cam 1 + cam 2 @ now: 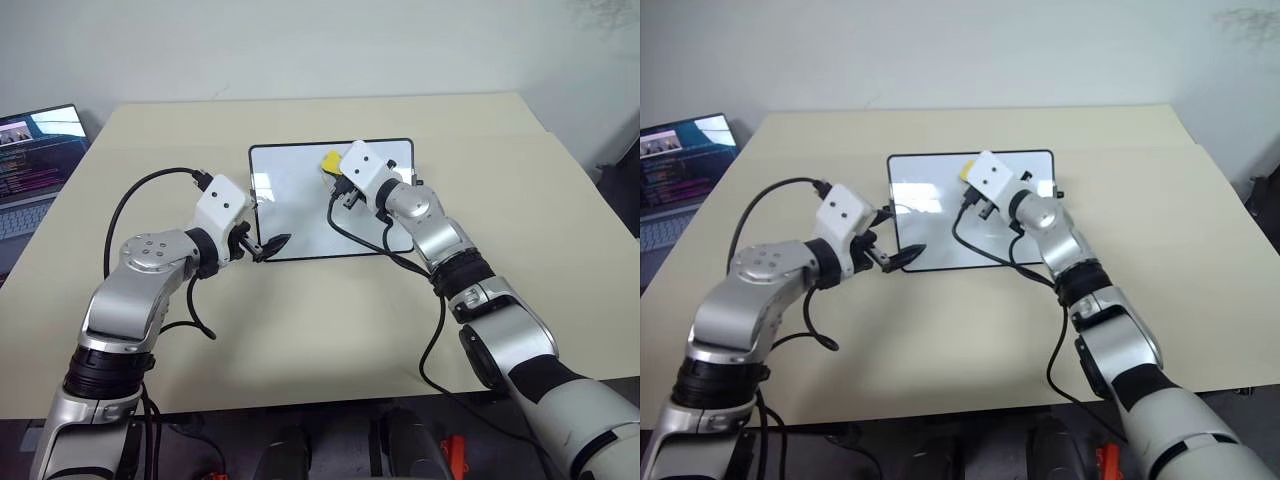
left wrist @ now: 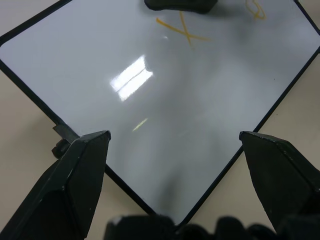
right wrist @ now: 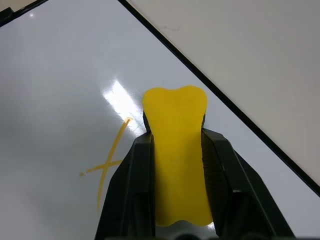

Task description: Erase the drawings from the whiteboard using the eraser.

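The whiteboard [image 1: 295,205] lies flat in the middle of the beige table. My right gripper [image 3: 176,132] is shut on the yellow eraser [image 3: 175,150] and holds it over the board's far middle part [image 1: 330,161]. Just beside the eraser's tip is an orange-yellow X [image 3: 107,162] of the drawings. The left wrist view also has the X [image 2: 182,32] and a small loop [image 2: 255,10] near the board's far edge. My left gripper [image 2: 173,135] is open, its fingers spread just above the board's near left corner [image 1: 270,245], holding nothing.
An open laptop [image 1: 35,160] stands off the table's far left side. Bare table [image 1: 300,330] spreads in front of the board and to its right. Black cables loop from both wrists.
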Tool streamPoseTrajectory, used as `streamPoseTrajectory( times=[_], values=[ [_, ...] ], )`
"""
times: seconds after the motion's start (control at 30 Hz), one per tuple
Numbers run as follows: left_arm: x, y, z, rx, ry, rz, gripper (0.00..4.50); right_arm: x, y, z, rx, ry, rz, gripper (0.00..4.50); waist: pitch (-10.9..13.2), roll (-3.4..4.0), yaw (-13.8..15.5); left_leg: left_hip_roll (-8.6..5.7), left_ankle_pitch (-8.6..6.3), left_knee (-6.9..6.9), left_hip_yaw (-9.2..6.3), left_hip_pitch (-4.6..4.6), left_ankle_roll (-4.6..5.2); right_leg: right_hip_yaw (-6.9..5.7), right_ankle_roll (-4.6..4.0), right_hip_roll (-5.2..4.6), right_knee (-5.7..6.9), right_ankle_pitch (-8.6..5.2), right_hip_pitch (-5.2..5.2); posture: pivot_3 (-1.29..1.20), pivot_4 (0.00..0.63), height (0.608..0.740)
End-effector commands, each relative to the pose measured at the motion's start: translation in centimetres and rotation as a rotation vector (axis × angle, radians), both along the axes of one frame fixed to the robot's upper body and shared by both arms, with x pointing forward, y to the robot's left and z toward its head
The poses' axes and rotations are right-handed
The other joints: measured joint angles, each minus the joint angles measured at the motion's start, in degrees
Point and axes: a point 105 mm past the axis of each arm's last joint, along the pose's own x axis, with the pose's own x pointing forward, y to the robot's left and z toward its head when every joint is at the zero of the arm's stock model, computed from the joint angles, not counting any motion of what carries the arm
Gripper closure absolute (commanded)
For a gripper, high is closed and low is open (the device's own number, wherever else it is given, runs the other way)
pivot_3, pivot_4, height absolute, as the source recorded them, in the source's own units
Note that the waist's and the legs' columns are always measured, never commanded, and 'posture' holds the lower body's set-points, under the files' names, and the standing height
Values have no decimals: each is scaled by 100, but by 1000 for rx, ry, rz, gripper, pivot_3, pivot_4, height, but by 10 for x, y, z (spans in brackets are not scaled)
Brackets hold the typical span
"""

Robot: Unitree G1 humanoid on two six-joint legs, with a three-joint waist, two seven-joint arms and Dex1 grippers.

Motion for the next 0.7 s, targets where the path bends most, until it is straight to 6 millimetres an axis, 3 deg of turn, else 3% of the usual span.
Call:
streamPoseTrajectory(
  times=[0.03, 0.7],
  values=[
    [-2, 0, 16, -7, -67, 12, 0, -3, 8, 14, 29, -75, 41, 3536, 0, 0, -3, 0, 0, 0, 0, 0, 0, 0, 0, 0, 0, 0, 0, 0, 150, 740],
    [-7, 3, 18, -21, -67, 36, 0, 2, 13, -16, 56, -30, 3, 3536, 0, 0, -109, -1, -3, 8, 3, 68, 8, 13, -2, 5, 58, -1, 42, 0, 150, 740]
  ],
)
